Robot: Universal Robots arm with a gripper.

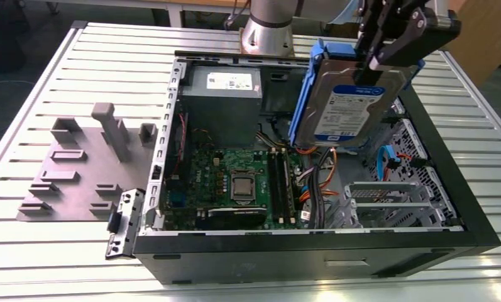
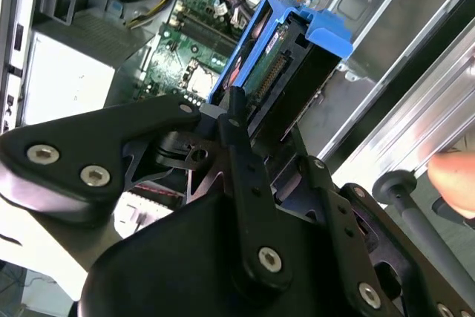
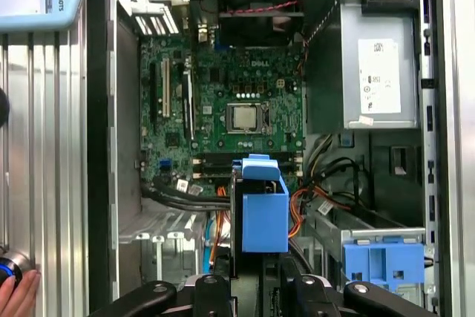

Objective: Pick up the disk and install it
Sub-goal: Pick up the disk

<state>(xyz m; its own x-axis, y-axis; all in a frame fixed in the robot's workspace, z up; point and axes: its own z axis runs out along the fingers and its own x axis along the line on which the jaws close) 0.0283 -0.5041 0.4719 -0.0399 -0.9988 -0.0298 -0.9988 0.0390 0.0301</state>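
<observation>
The disk (image 1: 351, 104), a silver hard drive with a white-and-blue label and a blue plastic frame, hangs upright above the open computer case (image 1: 451, 189). My gripper (image 1: 378, 61) is shut on its upper end. In the second wrist view the gripper (image 2: 271, 135) clamps the disk (image 2: 286, 72) from both sides, with one finger (image 2: 234, 109) pressed against its edge. In the first wrist view the disk's blue frame (image 3: 263, 213) sits over the motherboard's near edge, with the gripper (image 3: 260, 287) just behind it.
Inside the case lie a green motherboard (image 1: 233, 182), a grey power supply box (image 1: 220, 88) with a white sticker, loose cables (image 1: 325, 167) and a metal drive cage (image 1: 393, 201). Another blue-framed piece (image 3: 382, 261) sits in that cage. A grey fixture (image 1: 82, 163) stands on the slatted table. A person's hand (image 3: 15, 295) is nearby.
</observation>
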